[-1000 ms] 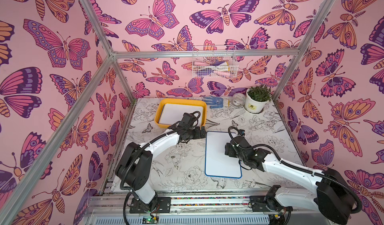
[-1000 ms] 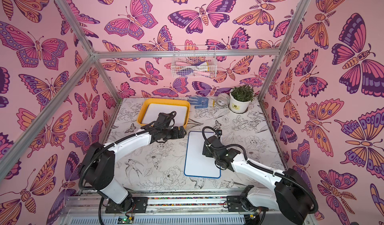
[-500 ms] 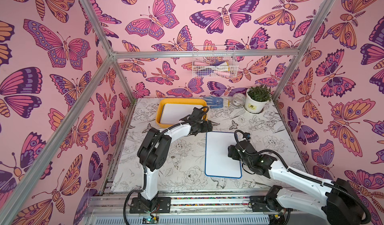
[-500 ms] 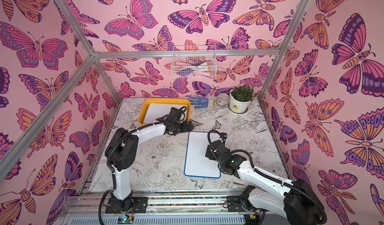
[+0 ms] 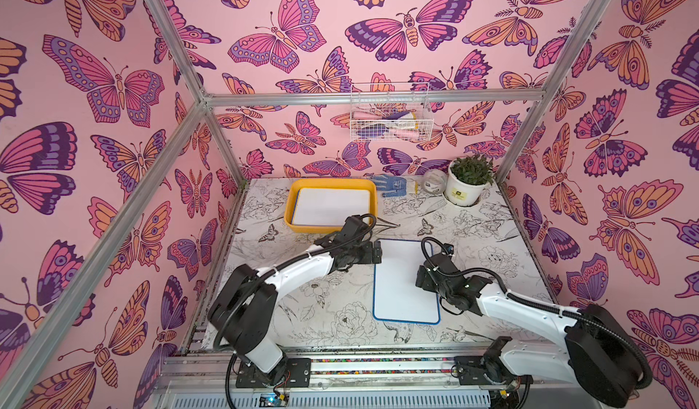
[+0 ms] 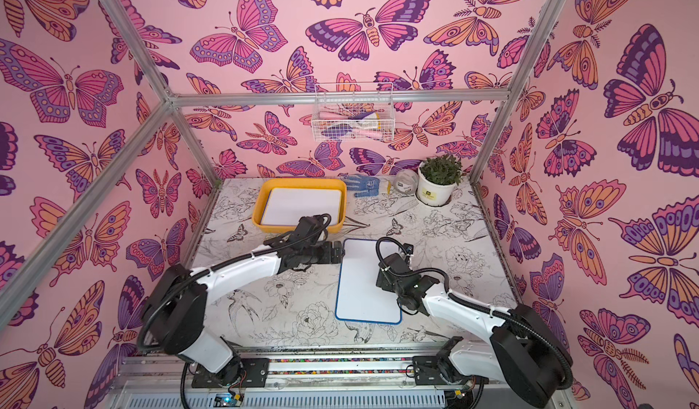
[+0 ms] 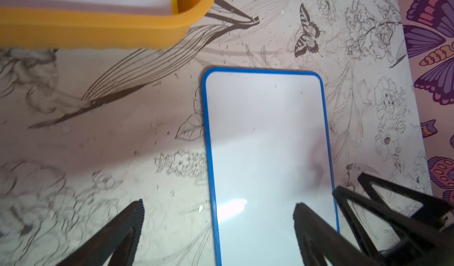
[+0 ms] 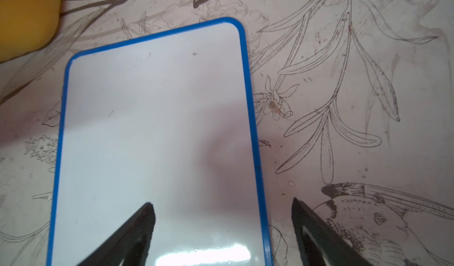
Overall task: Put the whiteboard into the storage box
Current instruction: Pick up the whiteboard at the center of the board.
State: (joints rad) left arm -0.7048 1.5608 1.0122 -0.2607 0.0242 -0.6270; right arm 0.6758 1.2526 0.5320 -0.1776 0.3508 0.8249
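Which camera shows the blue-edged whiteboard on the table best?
Either top view: the blue-edged whiteboard lies flat, nearly whole, only its sides partly behind the two arms. The wrist views show just one end of that whiteboard, cut off at the frame.

Whiteboard (image 5: 406,280) flat and face up, outside the storage box (image 5: 314,228).
We record a clean white panel with a blue frame and rounded corners, near the shallow yellow-orange tray's front corner but not touching it. A second board (image 5: 333,206) lies flat inside.
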